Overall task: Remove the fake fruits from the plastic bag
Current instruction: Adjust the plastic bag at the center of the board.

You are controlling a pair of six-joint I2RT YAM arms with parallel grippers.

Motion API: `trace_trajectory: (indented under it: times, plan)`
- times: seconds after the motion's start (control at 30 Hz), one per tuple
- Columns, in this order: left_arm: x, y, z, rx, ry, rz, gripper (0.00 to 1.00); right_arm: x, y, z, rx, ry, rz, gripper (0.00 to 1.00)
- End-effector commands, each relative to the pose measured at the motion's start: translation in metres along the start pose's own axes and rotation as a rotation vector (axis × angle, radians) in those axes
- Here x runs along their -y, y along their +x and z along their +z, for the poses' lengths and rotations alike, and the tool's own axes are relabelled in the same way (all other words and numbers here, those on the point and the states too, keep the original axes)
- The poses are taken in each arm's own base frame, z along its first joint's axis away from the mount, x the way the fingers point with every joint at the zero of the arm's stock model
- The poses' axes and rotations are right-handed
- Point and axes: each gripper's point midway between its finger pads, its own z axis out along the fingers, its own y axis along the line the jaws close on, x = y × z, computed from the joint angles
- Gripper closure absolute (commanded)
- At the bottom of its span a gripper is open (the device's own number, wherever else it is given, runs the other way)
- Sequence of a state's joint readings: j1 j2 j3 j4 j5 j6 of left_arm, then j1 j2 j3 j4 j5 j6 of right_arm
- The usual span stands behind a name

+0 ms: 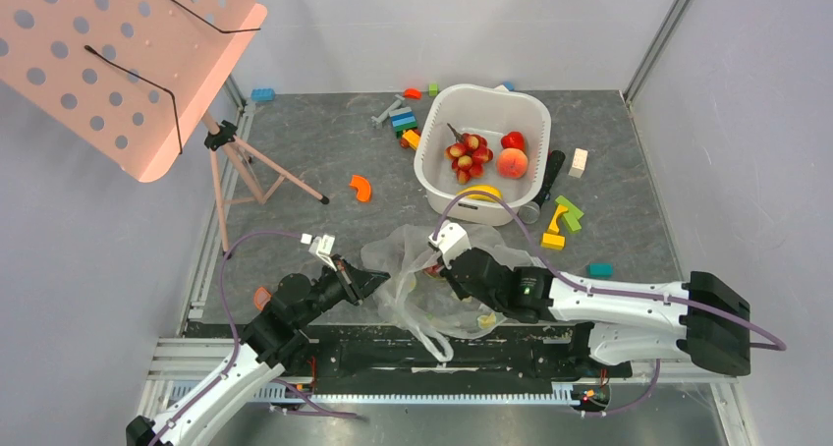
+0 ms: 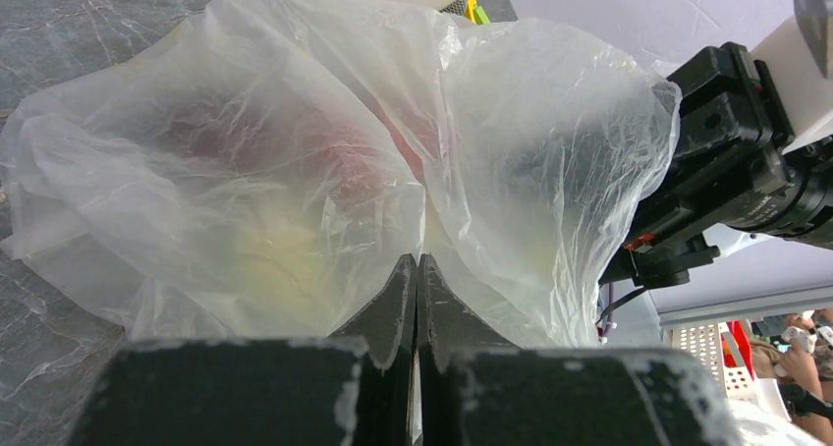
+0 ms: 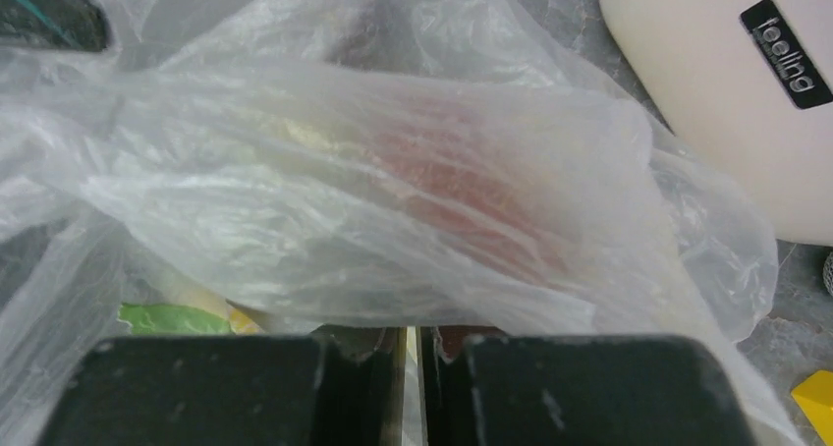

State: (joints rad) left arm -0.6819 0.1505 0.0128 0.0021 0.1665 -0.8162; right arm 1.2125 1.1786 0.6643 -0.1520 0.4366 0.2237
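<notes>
The clear plastic bag [image 1: 417,269] lies crumpled at the near edge between my two arms. Through its film I see blurred red and yellow fruits [image 2: 295,141], a red one [image 3: 462,171], and a green-yellow piece [image 3: 177,318]. My left gripper [image 1: 381,281] is shut, its tips empty, just in front of the bag's left side [image 2: 417,261]. My right gripper [image 1: 444,266] is shut on film at the bag's right side [image 3: 413,333], its tips covered by the bag. The white basin [image 1: 440,176] holds a grape bunch [image 1: 468,155], a red apple [image 1: 512,139], a peach [image 1: 512,162] and a yellow piece [image 1: 481,193].
A pink perforated stand [image 1: 128,63] on a tripod occupies the far left. A flat orange curved piece [image 1: 361,188] lies mid-table. Toy blocks lie left of the basin [image 1: 404,122] and right of it [image 1: 562,220]. The basin's wall shows in the right wrist view [image 3: 707,102].
</notes>
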Motion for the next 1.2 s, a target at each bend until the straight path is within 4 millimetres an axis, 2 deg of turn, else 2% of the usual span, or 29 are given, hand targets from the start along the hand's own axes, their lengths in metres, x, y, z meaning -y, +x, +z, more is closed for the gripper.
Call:
trace_trajectory:
  times: [0.0,0.07,0.2,0.37,0.6,0.73,0.87,0.9,1.03,1.17]
  plan:
    - [-0.028,0.028,0.002,-0.051,-0.049,-0.046,0.98,-0.015,0.01,-0.001,-0.011,-0.109,-0.033,0.87]
    - [-0.026,0.028,0.001,-0.054,-0.038,-0.052,0.98,-0.027,0.009,0.001,-0.005,-0.176,-0.061,0.79]
    - [-0.021,0.03,0.001,-0.064,-0.017,-0.062,0.98,-0.048,-0.003,0.002,0.036,-0.273,-0.063,0.78]
    - [-0.02,0.029,0.001,-0.06,-0.015,-0.077,0.98,-0.091,-0.013,-0.011,0.13,-0.455,-0.014,0.83]
    - [-0.023,0.02,0.003,-0.029,-0.051,-0.087,0.93,-0.142,-0.003,-0.031,0.159,-0.532,-0.004,0.87]
    - [-0.02,0.015,0.007,-0.032,-0.057,-0.051,0.91,-0.169,0.0,-0.031,0.165,-0.549,0.002,0.89]
    - [-0.017,0.016,0.016,-0.075,-0.048,-0.001,0.91,-0.181,-0.007,-0.019,0.184,-0.524,0.031,0.89]
    - [-0.009,0.011,0.019,-0.078,-0.025,0.017,0.91,-0.183,-0.009,-0.016,0.193,-0.522,0.034,0.89]
    - [-0.001,0.011,0.036,-0.139,0.007,0.087,0.96,-0.195,-0.019,-0.005,0.189,-0.502,-0.003,0.89]
    - [0.0,0.008,0.05,-0.163,0.02,0.116,0.98,-0.186,-0.023,-0.006,0.194,-0.463,-0.025,0.89]
